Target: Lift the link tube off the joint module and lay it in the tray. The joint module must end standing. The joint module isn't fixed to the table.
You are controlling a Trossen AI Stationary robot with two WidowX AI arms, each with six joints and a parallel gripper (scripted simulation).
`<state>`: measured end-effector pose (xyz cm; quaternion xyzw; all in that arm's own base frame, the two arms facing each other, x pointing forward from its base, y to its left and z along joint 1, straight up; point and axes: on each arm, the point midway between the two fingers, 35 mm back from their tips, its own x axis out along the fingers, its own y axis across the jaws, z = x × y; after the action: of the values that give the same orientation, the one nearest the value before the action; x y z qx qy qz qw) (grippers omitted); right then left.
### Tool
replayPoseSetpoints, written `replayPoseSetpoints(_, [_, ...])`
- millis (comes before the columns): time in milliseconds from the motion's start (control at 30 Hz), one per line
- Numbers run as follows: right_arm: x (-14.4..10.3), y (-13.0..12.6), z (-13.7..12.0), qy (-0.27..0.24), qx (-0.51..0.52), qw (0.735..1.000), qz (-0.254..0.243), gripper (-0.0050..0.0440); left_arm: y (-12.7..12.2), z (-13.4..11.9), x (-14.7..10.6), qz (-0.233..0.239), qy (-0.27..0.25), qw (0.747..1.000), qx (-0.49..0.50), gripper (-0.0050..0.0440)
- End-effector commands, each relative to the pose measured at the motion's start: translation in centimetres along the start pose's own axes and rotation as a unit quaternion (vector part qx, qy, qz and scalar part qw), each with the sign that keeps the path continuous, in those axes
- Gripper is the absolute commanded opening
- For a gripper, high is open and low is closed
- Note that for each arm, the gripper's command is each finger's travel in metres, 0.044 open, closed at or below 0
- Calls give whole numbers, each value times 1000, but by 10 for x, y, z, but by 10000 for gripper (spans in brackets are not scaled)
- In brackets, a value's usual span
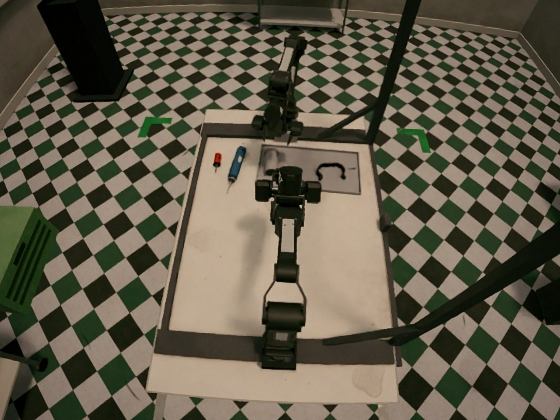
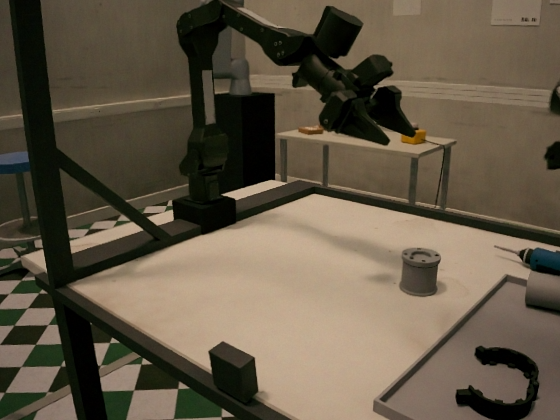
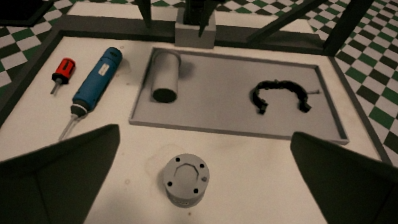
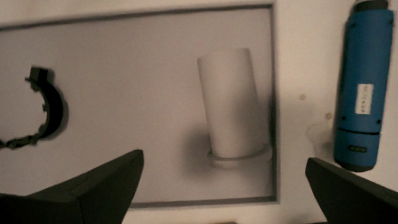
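Note:
The pale link tube (image 3: 165, 77) lies on its side at the left end of the grey tray (image 3: 235, 95); it also shows in the right wrist view (image 4: 231, 117) and in the top view (image 1: 272, 160). The grey joint module (image 3: 186, 180) stands upright on the table just in front of the tray, apart from the tube, and shows in the exterior view (image 2: 420, 271). My left gripper (image 2: 400, 135) is open and empty, high above the module. My right gripper (image 1: 276, 139) is open and empty above the tray's far edge, over the tube.
A black clamp ring lies in the tray's right half. A blue screwdriver (image 3: 97, 82) and a small red one (image 3: 62, 72) lie left of the tray. A small dark block (image 2: 232, 372) sits on the table rim. Dark frame posts rise at the table's corners.

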<state>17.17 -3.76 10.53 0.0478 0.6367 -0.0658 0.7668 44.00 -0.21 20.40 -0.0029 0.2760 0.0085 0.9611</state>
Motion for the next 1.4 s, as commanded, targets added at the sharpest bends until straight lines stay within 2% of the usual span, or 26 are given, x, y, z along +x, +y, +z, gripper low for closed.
replayPoseSetpoints(0, [-7,-7,-3,-49,12,999,1,440,0,10,-5,-1,-14,1000,0,440])
replayPoseSetpoints(333, [-8,-9,-6,-89,28,996,-1,440,0,10,-5,-1,-14,1000,0,440])
replayPoseSetpoints(1367, [-10,-9,-4,-89,27,996,-3,440,0,10,-5,-1,-14,1000,0,440])
